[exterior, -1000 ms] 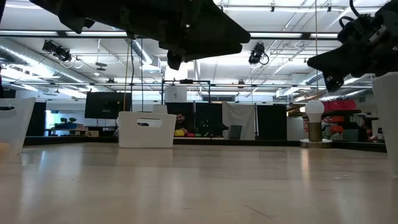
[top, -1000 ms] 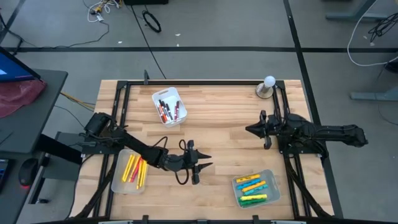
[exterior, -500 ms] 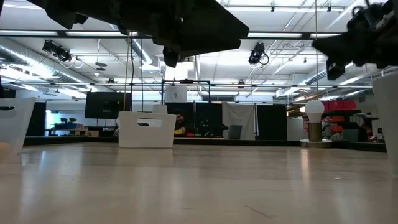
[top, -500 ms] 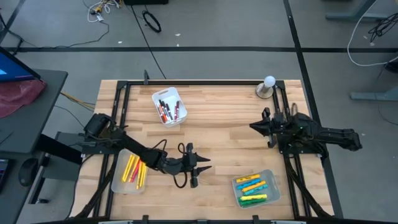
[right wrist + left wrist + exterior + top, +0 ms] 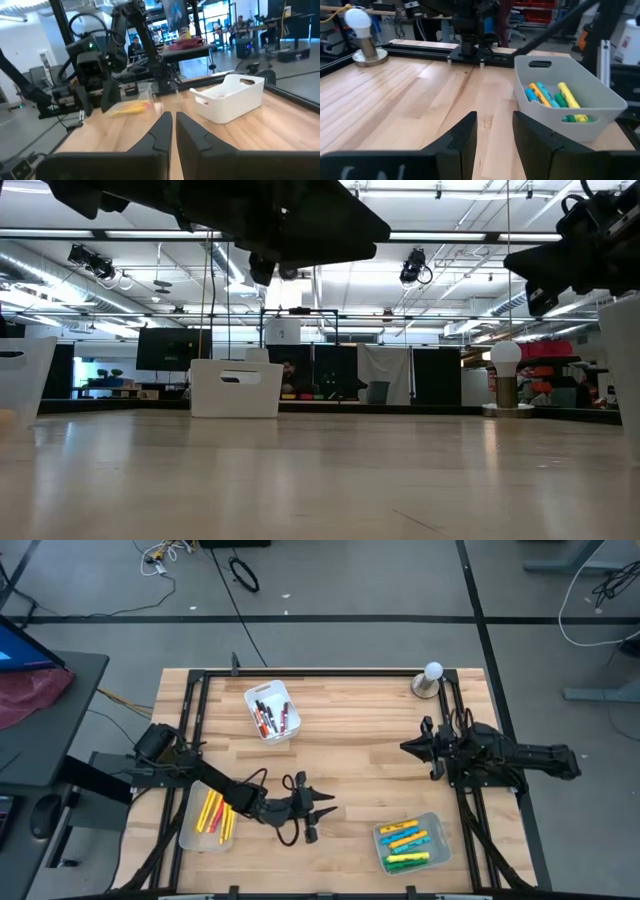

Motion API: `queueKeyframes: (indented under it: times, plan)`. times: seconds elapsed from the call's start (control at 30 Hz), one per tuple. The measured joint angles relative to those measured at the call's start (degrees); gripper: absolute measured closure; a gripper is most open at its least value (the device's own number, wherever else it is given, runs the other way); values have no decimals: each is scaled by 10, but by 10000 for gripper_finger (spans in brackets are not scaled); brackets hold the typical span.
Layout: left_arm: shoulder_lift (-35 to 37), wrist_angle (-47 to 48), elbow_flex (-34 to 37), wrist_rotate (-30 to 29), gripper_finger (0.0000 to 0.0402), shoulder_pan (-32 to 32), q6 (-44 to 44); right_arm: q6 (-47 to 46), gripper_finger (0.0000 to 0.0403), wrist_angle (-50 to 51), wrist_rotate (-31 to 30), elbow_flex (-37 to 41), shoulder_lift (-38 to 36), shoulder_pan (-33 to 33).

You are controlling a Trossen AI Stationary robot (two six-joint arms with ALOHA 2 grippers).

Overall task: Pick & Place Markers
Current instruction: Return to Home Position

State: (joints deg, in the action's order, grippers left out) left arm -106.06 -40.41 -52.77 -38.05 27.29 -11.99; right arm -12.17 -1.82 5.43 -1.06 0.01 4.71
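left claw (image 5: 494, 120) parted, empty, above counter (image 5: 395, 100) | right claw (image 5: 173, 117) near-shut, empty | markers (image 5: 567, 95) in gray bin (image 5: 570, 127) just ahead of left claw — more in clear bin (image 5: 190, 840) behind it | we judge them light, stiff, slick — pinch mid-barrel

From the centre of the table (image 5: 350, 755), the first bin (image 5: 249, 698) sits at 11 o'clock, the second bin (image 5: 187, 838) at 8 and the third bin (image 5: 443, 825) at 5. Markers (image 5: 408, 840) lie in each. The bulb stand (image 5: 431, 673) is at 1.

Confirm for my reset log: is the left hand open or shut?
Open: on the left hand, the two dark fingers stand apart, light wooden table showing between them.
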Motion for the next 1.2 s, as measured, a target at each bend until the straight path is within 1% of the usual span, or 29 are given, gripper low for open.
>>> queueKeyframes:
  times: [0.13, 0.23, 0.3, 0.4, 0.5, 0.57, 0.7, 0.77, 0.87, 0.97, 1.1, 1.2]
  plan:
    - [0, 0, 0, -6, 271, -2, -22, 28, 376, 12, -36, 0, 0, -22]
    - [0, -9, 0, 21, 274, -11, -22, 42, 376, 11, -48, 0, 6, -30]
    - [3, -17, 0, 40, 286, -20, -5, 40, 376, 12, -46, 0, 9, -31]
    - [18, -8, 0, 51, 325, -35, 29, 38, 376, 11, -45, 0, 10, -31]
    - [55, 39, 0, 49, 382, -42, 68, 38, 376, 11, -45, 0, 10, -31]
    - [88, 83, 4, 44, 392, -41, 77, 37, 376, 11, -45, 0, 10, -31]
    - [178, 132, 54, 58, 396, -49, 90, 37, 376, 11, -45, 0, 10, -31]
    - [236, 150, 99, 76, 397, -67, 67, 37, 376, 10, -45, 0, 10, -31]
    - [329, 149, 176, 96, 396, -97, 37, 37, 376, 11, -45, 0, 10, -31]
    - [424, 146, 242, 119, 398, -130, 36, 37, 376, 11, -45, 0, 10, -31]
    - [549, 146, 321, 167, 397, -185, 34, 37, 376, 11, -45, 0, 10, -31]
    - [641, 147, 377, 216, 398, -225, 21, 37, 376, 11, -45, 0, 10, -31]
